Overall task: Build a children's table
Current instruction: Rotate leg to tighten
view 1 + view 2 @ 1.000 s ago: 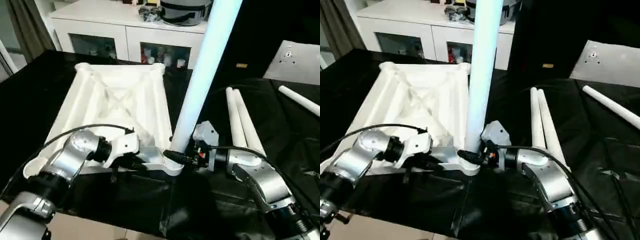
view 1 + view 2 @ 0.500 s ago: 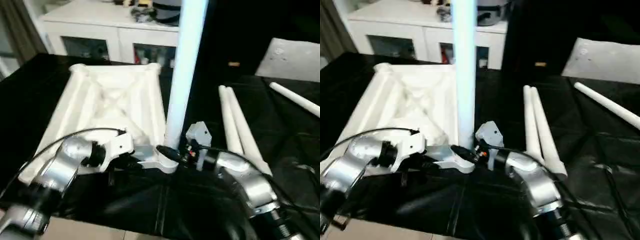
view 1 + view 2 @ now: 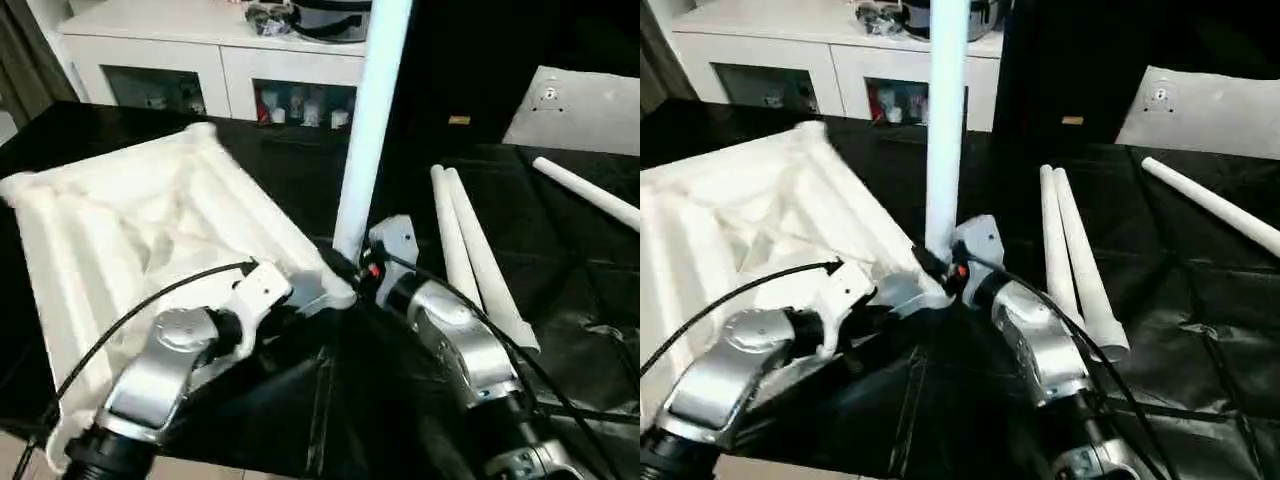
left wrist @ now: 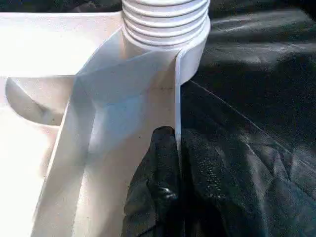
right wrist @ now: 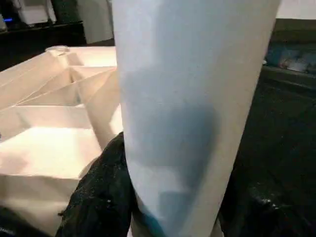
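At the near corner of the upturned tabletop (image 3: 120, 230), the left hand (image 4: 170, 163) is pinched tight on the thin upright wall of the raised rim just below the corner socket (image 4: 165, 29), one black finger showing inside the wall and the other outside it. Close beside it, the right hand (image 3: 940, 268) is clamped round the foot of the upright leg (image 3: 368, 110), its fingers (image 5: 101, 197) hugging the tube where it meets that socket, so the leg stands nearly vertical, leaning only a little. The step in hand looks to be seating or screwing this leg home, and doing it well probably means keeping the tube square to the ridged socket collar, holding the tabletop from turning with the rim grip, and twisting low on the tube instead of levering it sideways, since a tilted start could cross the ridges or lift the corner. Two spare legs (image 3: 475, 250) lie together on the black-covered table (image 3: 570, 300) just right of the right arm, a fourth leg (image 3: 590, 195) lies well apart toward the far right, and a small white panel (image 3: 575, 105) rests beyond it. A white cabinet (image 3: 220, 60) stands behind. No brand, label or writing can be read anywhere.
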